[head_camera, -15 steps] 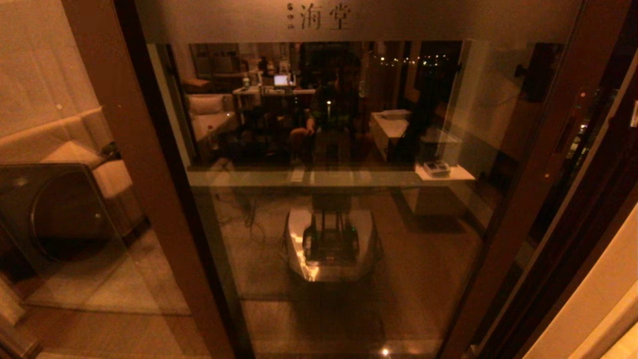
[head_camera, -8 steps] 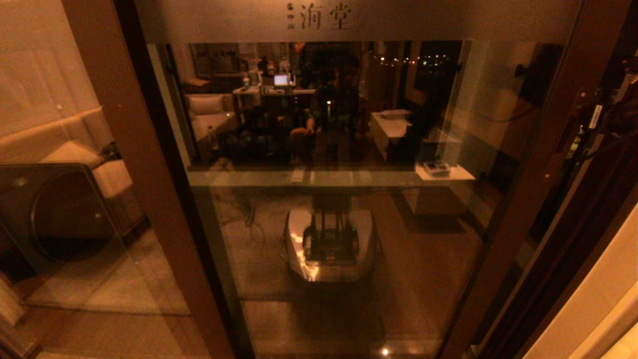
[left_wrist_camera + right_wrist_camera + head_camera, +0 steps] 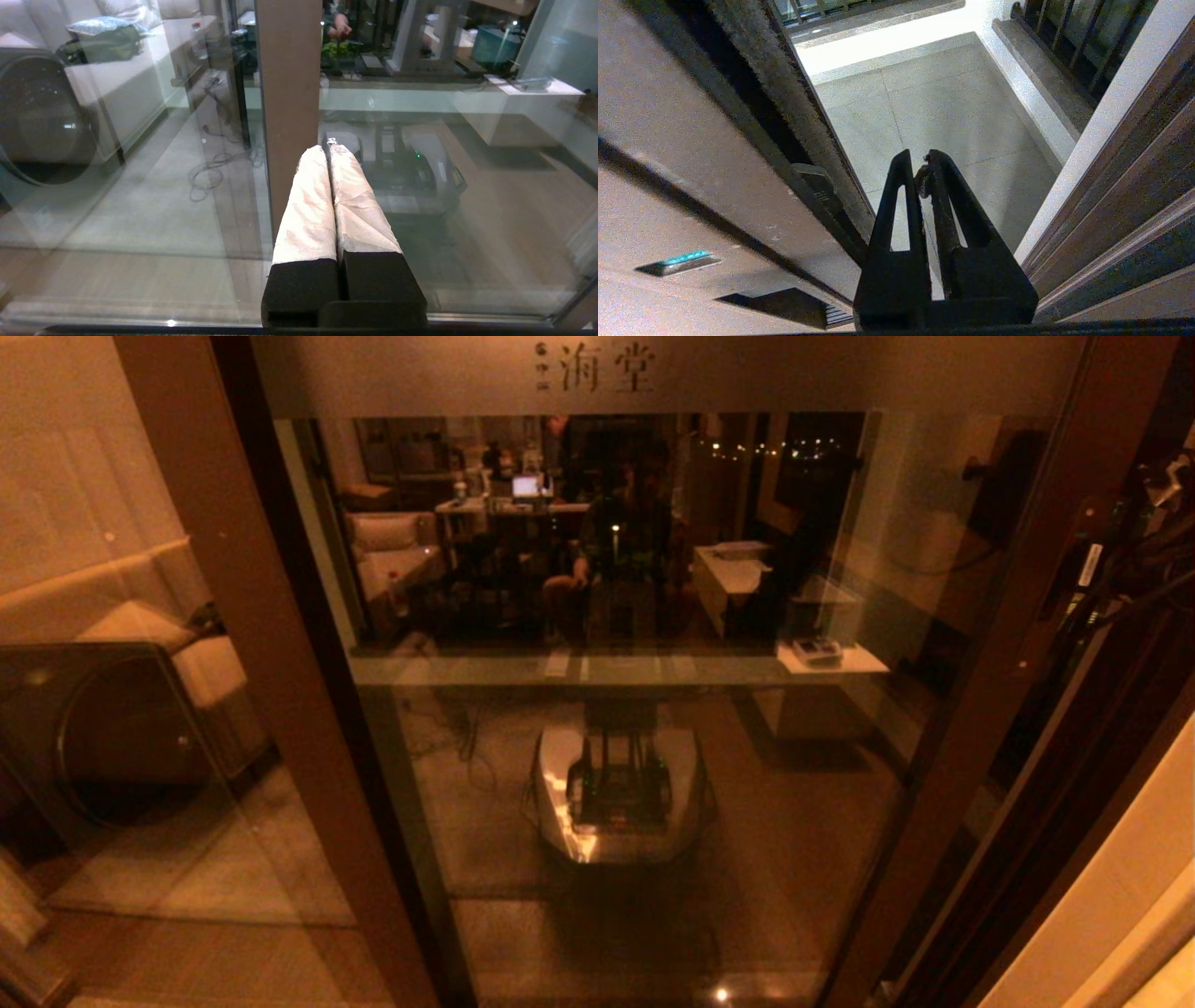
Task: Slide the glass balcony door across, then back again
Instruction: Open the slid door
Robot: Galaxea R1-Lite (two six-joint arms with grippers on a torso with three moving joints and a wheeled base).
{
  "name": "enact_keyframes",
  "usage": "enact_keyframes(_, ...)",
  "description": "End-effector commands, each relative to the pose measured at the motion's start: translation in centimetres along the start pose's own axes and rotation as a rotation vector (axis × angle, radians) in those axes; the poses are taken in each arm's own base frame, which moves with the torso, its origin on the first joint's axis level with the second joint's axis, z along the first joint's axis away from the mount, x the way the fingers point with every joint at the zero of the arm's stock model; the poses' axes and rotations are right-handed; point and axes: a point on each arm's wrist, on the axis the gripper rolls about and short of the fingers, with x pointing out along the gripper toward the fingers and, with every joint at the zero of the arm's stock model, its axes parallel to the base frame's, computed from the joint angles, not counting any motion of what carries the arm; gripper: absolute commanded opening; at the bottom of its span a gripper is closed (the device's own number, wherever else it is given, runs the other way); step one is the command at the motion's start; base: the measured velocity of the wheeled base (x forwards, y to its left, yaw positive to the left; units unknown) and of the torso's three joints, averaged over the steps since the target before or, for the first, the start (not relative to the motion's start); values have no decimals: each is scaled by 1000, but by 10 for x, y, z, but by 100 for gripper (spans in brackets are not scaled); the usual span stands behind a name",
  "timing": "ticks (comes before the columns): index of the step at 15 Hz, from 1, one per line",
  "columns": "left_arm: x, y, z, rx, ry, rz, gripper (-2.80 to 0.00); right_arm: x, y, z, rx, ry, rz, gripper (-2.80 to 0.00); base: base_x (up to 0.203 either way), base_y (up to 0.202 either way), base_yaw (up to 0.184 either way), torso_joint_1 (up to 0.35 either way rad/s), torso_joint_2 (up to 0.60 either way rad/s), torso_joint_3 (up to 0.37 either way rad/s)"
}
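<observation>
Tiled balcony floor [image 3: 943, 107], right gripper [image 3: 920, 161] closed, empty

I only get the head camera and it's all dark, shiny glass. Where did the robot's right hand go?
Observer: The right gripper is shut and points into the gap between the edge of the glass balcony door and the door frame.
Operator: What's through the gap?
Observer: A pale tiled balcony floor.
Operator: And the left hand?
Observer: The left gripper is shut too, wrapped in white, facing a brown upright between the glass panes.
</observation>
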Motion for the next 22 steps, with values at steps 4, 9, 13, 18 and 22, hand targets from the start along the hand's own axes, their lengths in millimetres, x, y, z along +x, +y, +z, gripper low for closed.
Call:
enact_keyframes(4,2,0,-9,0,34,0,-280,1,12,0,-3,4,31,-280,0,0,0,0,0,0)
enact_keyframes(9,2,0,-9,0,34,-1,-280,1,19,-1,-6,8,46,-280,0,0,0,0,0,0)
enact_keyframes(13,2,0,-9,0,34,0,-280,2,27,-1,-13,8,63,-280,0,0,0,0,0,0)
enact_keyframes(18,2,0,-9,0,34,1,-280,4,38,-4,-21,17,84,-280,0,0,0,0,0,0)
enact_keyframes(22,2,0,-9,0,34,-1,-280,6,53,-6,-30,20,74,-280,0,0,0,0,0,0)
